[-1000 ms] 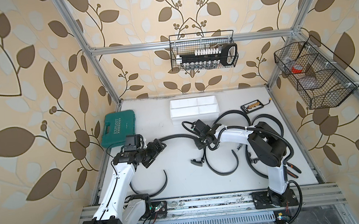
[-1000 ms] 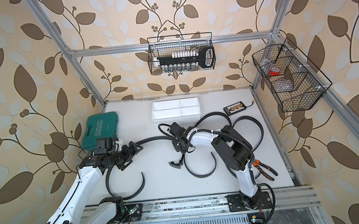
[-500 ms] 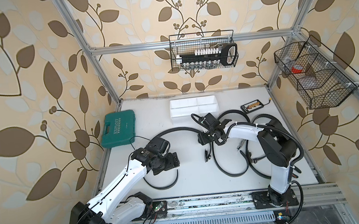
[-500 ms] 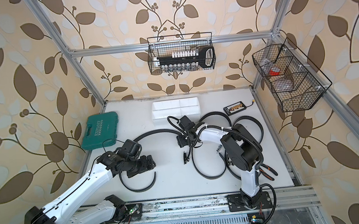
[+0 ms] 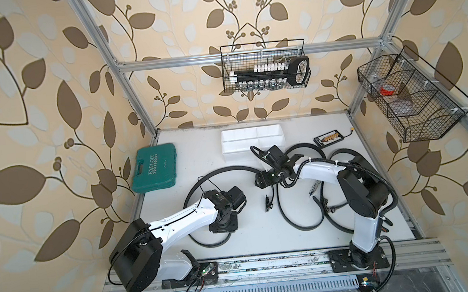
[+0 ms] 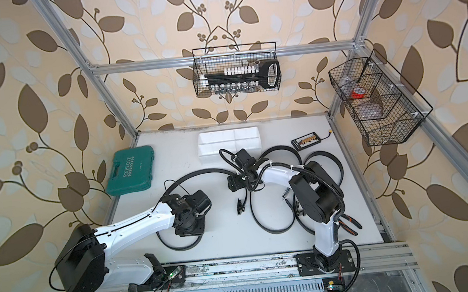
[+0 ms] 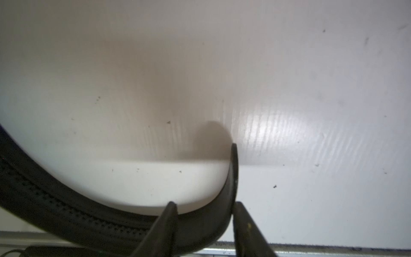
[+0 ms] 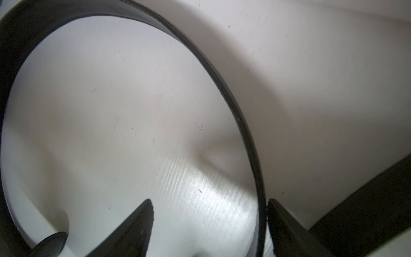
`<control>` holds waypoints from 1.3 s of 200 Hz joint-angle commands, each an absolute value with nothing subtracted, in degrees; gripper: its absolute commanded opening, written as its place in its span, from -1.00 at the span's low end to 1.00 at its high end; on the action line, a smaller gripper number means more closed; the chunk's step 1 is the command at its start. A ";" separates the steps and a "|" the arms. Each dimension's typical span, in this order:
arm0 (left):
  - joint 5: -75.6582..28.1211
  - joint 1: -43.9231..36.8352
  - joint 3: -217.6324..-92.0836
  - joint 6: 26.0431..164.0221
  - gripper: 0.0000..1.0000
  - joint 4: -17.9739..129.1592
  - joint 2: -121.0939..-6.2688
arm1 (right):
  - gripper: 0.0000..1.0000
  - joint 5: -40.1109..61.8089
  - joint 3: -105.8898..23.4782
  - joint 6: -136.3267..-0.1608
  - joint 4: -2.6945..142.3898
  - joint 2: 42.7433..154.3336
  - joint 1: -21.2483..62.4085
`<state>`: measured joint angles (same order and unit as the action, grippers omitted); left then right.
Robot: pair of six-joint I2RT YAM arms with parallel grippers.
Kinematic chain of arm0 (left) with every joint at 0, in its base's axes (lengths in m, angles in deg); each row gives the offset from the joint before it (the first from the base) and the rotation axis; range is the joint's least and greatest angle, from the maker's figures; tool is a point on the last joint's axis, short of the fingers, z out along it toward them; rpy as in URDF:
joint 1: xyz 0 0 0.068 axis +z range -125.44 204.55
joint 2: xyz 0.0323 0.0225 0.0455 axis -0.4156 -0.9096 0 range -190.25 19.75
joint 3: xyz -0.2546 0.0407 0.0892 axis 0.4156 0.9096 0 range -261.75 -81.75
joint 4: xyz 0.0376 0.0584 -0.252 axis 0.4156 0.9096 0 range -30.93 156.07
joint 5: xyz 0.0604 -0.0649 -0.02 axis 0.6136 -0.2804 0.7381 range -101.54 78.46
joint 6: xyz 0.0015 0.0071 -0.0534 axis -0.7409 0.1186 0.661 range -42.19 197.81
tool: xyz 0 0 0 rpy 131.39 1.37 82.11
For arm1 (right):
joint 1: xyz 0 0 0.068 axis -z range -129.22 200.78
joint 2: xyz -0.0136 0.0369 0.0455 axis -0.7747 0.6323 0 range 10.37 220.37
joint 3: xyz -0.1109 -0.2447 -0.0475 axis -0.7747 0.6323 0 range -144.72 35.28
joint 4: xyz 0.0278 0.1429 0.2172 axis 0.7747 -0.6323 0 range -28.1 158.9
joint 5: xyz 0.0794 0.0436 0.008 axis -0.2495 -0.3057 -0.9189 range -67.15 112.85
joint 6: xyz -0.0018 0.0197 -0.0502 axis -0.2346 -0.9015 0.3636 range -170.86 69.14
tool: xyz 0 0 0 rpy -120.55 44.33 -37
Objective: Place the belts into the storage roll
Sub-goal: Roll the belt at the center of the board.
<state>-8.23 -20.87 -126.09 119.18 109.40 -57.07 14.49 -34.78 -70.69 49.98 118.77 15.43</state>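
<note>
Since a second ago the left gripper (image 7: 203, 203) has swung from beside the closed green case (image 5: 155, 168) to the near belt (image 7: 66, 213) and straddles its tail, fingers (image 7: 246, 227) narrow, one touching it; clamp unconfirmed. Centre rear stand the storage tray (image 5: 237, 136) and a hanging wire basket (image 5: 260, 43) holding a socket rail (image 5: 269, 72); the right gripper (image 8: 209, 200), shut before, now stands wide, a belt strap (image 8: 66, 10) against one finger. All belts (image 5: 303, 228) lie on the table (image 5: 197, 150) outside the tray; the right-hand basket (image 5: 429, 129) holds a red item (image 5: 387, 89).
</note>
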 commanded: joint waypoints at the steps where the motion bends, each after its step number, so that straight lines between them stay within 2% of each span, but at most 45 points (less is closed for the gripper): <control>1: -6.38 -21.15 -127.14 118.16 -0.77 109.87 -58.73 | 0.52 15.17 -34.58 -69.73 49.44 118.25 15.56; 13: -5.79 -21.07 -128.57 117.65 -1.00 109.54 -60.18 | 0.43 16.78 -35.42 -69.04 48.51 119.07 15.63; 31: -7.28 -19.93 -130.39 116.94 -1.00 106.84 -62.42 | 0.22 18.48 -36.73 -68.20 47.43 120.24 15.77; 43: -10.38 -17.64 -131.18 116.88 -1.00 102.95 -65.47 | 0.01 19.35 -37.50 -67.83 46.57 121.00 15.84; 64: -16.06 -12.49 -133.29 119.22 -1.00 95.86 -68.64 | -0.23 18.74 -36.73 -68.05 46.02 120.62 15.83; 87: -18.05 -8.59 -136.43 124.43 -1.00 90.54 -70.60 | -0.36 15.43 -31.76 -72.00 48.88 116.65 15.56; 119: -21.79 -3.13 -139.84 131.46 -1.00 86.19 -71.72 | -0.44 13.54 -24.55 -80.09 54.04 111.45 11.32; 124: -22.46 -2.16 -139.66 132.67 -1.00 85.27 -71.71 | -0.52 12.99 -23.54 -81.13 54.98 110.85 10.04; 141: -26.16 0.46 -137.25 136.56 -1.00 80.46 -70.76 | -0.52 11.39 -20.79 -83.40 57.85 109.48 9.80; 152: -27.34 0.91 -136.69 137.03 -1.00 79.71 -70.29 | -0.45 12.04 -20.84 -82.93 57.52 109.34 9.88; 164: -28.22 0.88 -136.96 135.53 -0.99 81.20 -69.93 | -0.19 12.76 -22.04 -81.59 56.12 109.50 10.16; 177: -28.82 0.91 -136.56 132.49 -0.46 83.15 -67.86 | 0.27 13.90 -23.01 -80.82 55.29 109.21 10.59; 181: -28.98 0.87 -136.32 131.37 -0.23 83.83 -66.67 | 0.38 13.96 -23.26 -80.42 55.19 109.02 10.69; 195: -27.12 0.82 -135.60 127.33 0.82 87.82 -60.45 | 0.68 14.16 -23.93 -79.41 54.66 108.26 11.01; 198: -26.80 0.82 -135.45 125.77 0.95 88.68 -59.04 | 0.73 14.12 -23.95 -79.18 54.66 108.07 10.99; 221: -26.06 0.82 -135.71 113.29 0.98 92.58 -49.76 | 0.98 13.39 -23.50 -77.17 54.40 106.26 12.57; 247: -25.00 -0.45 -138.87 97.98 0.98 96.55 -47.97 | 0.98 11.80 -22.90 -75.75 53.34 104.64 13.91; 260: -24.81 -4.02 -138.81 84.01 0.98 96.75 -47.93 | 0.98 11.64 -22.56 -75.72 53.25 104.19 14.26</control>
